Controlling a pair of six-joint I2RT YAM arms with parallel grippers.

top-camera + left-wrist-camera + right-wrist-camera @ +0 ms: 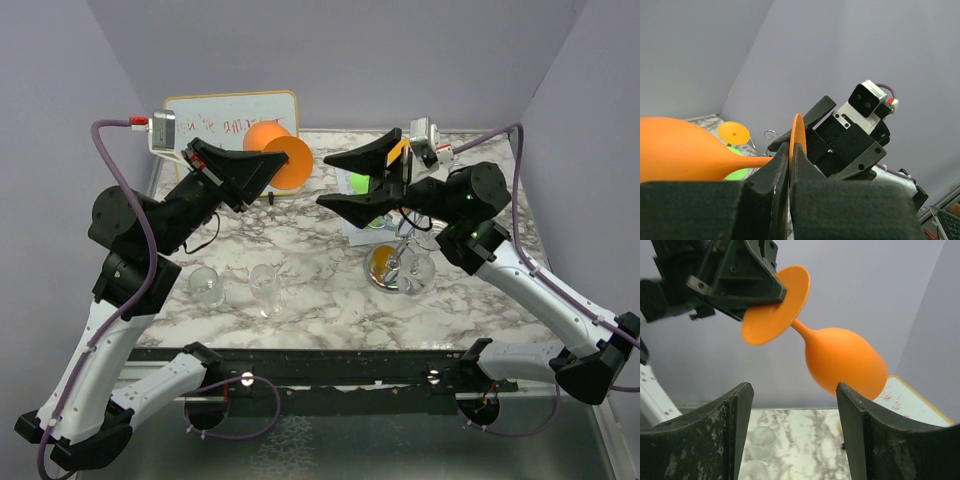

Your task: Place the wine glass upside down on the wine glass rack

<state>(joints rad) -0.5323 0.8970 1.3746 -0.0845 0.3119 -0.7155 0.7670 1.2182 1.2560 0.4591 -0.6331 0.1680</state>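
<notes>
Foot of wine glass in clamped left gripper; right gripper agape, empty; rack, 2 clear glasses below

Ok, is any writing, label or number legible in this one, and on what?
On the whiteboard at the table's far edge: a red handwritten line, too blurred to read.
On the same board's corner in the right wrist view: red marks, also unreadable.
On the orange wine glass: no lettering visible.
Nothing else legible.

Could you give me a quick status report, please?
Left pincer shut on foot of orange wine glass, glass sideways, aloft. Right pincer open, facing it. Wine glass rack partly hidden under right arm.
</notes>
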